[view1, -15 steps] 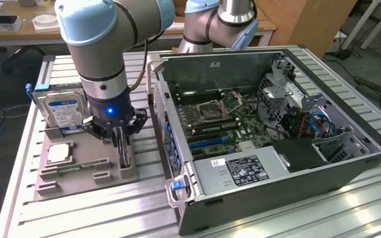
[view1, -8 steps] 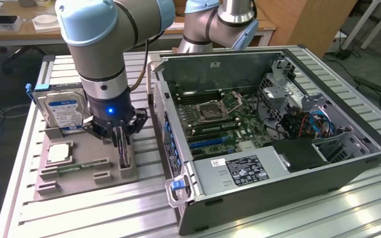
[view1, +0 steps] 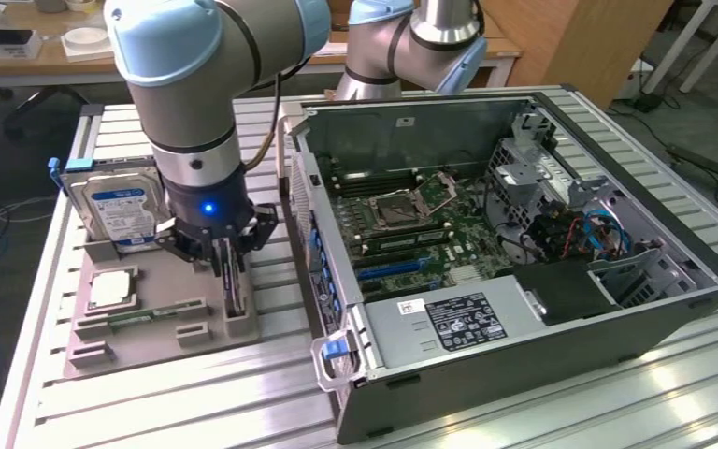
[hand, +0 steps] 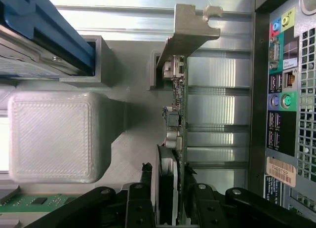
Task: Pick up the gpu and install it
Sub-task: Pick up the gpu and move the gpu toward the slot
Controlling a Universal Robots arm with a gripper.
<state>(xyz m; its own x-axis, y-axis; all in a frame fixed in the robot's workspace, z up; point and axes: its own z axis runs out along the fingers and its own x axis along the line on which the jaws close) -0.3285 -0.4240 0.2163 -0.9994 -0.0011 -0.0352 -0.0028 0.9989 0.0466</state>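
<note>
The gpu (view1: 235, 292) stands on edge in a slot of the grey holder tray (view1: 147, 341), at the tray's side nearest the computer case. My gripper (view1: 227, 267) reaches straight down over it. In the wrist view the gpu (hand: 174, 114) shows edge-on, with its silver end bracket (hand: 190, 33) at the far end and its black cooler between my fingers. My gripper (hand: 168, 176) is part open around the card, one finger beside each face. The card still sits in the holder slot.
The open computer case (view1: 658, 309) lies at the exterior view's right with its motherboard (view1: 422, 224) exposed; its rear ports (hand: 281, 90) run close beside the card. The tray also holds a hard drive (view1: 122, 210), a processor (view1: 109, 290) and a memory stick (view1: 153, 316).
</note>
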